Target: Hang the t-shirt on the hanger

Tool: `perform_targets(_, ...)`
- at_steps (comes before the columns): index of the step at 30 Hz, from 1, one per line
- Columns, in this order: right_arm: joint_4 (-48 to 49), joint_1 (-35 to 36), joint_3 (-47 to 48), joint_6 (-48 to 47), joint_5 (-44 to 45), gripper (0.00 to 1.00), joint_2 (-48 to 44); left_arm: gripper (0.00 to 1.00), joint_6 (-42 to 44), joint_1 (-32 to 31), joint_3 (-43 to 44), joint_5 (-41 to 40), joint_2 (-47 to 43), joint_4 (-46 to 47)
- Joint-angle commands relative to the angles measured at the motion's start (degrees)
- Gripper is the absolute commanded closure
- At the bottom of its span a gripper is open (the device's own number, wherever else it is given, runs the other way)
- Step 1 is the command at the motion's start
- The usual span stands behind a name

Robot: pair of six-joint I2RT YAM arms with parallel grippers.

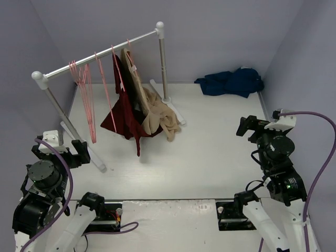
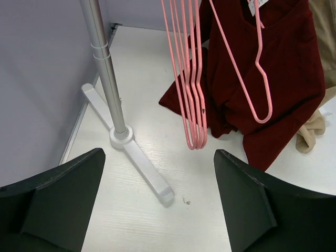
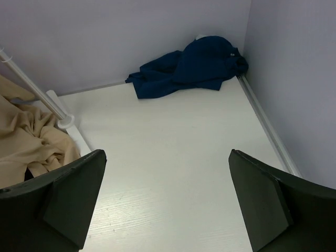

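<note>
While the navy t-shirt (image 1: 231, 82) lies crumpled on the desk (image 1: 210, 152) in the upper right of the top view, against the back wall near the corner, both arms sit low in frame w/ nothing held. Left gripper (image 2: 158, 155): jaws wide apart, empty, facing the rack's left post (image 2: 105, 73) and its foot. Right gripper (image 3: 168, 155): jaws also wide, empty, pointed toward the t-shirt (image 3: 189, 65) but well apart from it. Bare pink hangers (image 1: 84, 92) hang upper left on the rail (image 1: 105, 50), a tight bunch plus one just to its right. Dark red garment (image 1: 123, 113) and tan garment (image 1: 157, 118) hang further right, lower ends resting on the desk.
</note>
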Motion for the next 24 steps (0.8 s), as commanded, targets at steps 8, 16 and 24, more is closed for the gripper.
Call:
perform_targets(8, 10.51, 0.26, 2.36, 4.51, 4.14, 0.0, 20.07, 0.19, -2.28, -0.17, 3.41, -2.29, 5.17, -0.36)
perform_targets(16, 12.42, -2.89, 22.34, 9.19, 6.09, 0.06, 52.16, 0.19, -4.09, -0.17, 6.4, -2.09, 9.65, -0.94)
perform_targets(24, 12.68, -9.7, 42.33, 10.34, 6.68, 0.12, 81.58, 0.19, -7.6, -0.12, 5.57, 2.08, 11.81, -1.07)
